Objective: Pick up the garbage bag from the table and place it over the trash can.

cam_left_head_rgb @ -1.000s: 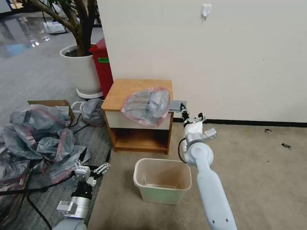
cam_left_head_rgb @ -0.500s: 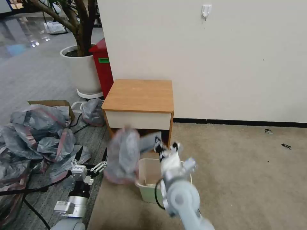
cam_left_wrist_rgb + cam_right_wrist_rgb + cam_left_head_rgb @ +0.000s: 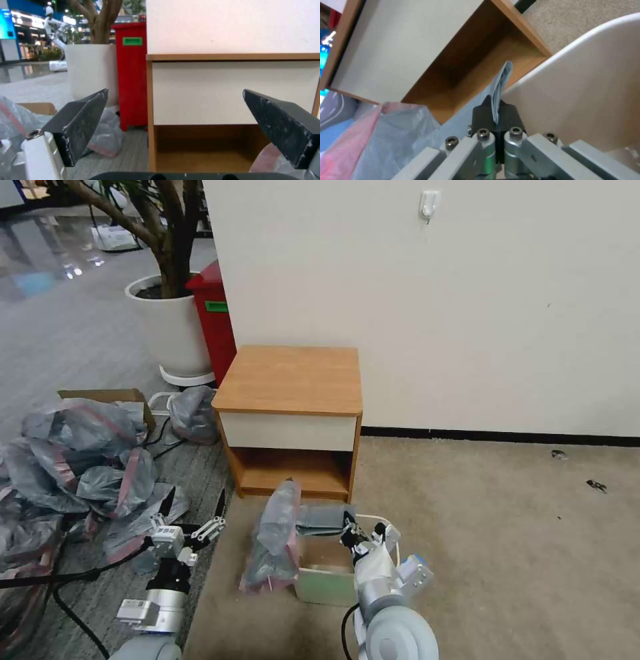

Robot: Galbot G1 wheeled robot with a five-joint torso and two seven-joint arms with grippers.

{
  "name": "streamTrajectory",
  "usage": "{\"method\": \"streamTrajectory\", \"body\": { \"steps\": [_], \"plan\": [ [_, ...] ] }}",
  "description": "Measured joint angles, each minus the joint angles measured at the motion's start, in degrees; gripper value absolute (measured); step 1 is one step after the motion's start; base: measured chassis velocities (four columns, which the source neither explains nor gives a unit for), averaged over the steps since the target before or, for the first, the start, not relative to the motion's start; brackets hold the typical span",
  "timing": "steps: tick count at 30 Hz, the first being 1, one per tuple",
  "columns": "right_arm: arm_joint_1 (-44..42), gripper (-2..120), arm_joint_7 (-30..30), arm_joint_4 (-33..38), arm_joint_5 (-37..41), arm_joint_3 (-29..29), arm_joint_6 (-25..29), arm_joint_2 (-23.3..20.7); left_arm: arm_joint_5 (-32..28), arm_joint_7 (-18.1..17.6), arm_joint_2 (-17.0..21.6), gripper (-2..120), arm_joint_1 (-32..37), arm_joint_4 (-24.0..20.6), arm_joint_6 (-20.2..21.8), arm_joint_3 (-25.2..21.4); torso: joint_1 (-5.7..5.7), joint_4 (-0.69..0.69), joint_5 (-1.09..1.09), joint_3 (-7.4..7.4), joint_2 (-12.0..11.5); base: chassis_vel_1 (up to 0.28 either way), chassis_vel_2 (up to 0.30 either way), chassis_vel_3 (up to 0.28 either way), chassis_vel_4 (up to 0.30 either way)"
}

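Heaps of grey-and-pink bags (image 3: 80,460) lie on the far left of your scene, on the grey floor beside a cardboard box (image 3: 107,397). Just right of them and nearer to you, the left gripper (image 3: 190,510) hangs low above the floor with its two dark fingers (image 3: 83,120) spread wide apart and nothing between them, pointing toward the table (image 3: 293,380), whose wooden top is bare. Farther back on the left you have the white plant pot (image 3: 170,323) and the tall red bin (image 3: 215,317) against the wall. Moving right, the garbage bag (image 3: 277,540) hangs in front of the table's open shelf, its bulk drooping down the left outer side of the trash can (image 3: 327,583) and a grey strip of it stretching right across the can's rim. At the end of that strip the right gripper (image 3: 353,532) sits over the can's opening, its fingers (image 3: 485,115) pressed together on the thin folded edge of the bag.
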Motion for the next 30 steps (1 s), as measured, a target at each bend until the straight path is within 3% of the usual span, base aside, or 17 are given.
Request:
{"method": "streamTrajectory", "body": {
  "steps": [9, 26, 30],
  "plan": [
    [0.49, 0, 1.32, -1.80, -3.39, 1.74, -1.53, -1.81, 0.12, -0.01, -0.20, 100, 0.25, 0.27, -0.19, 0.39, 0.00, -0.02, 0.12, 0.01, 0.00, 0.000, 0.000, 0.000, 0.000],
    [-1.33, 0, 3.49, 2.11, -6.92, 1.90, -6.46, -3.98, 0.41, -0.01, -0.09, 100, 0.38, 0.35, -0.28, 0.58, 0.00, 0.00, 0.02, 0.01, -0.01, 0.000, 0.000, 0.000, 0.000],
    [-2.08, 19, 3.47, 3.28, -7.11, 2.38, -7.60, -5.09, 0.43, -0.01, 0.81, 100, 0.30, 0.11, -0.01, 0.82, 0.00, 0.00, 0.02, 0.01, -0.01, 0.000, 0.000, 0.000, 0.000]
  ]
}}
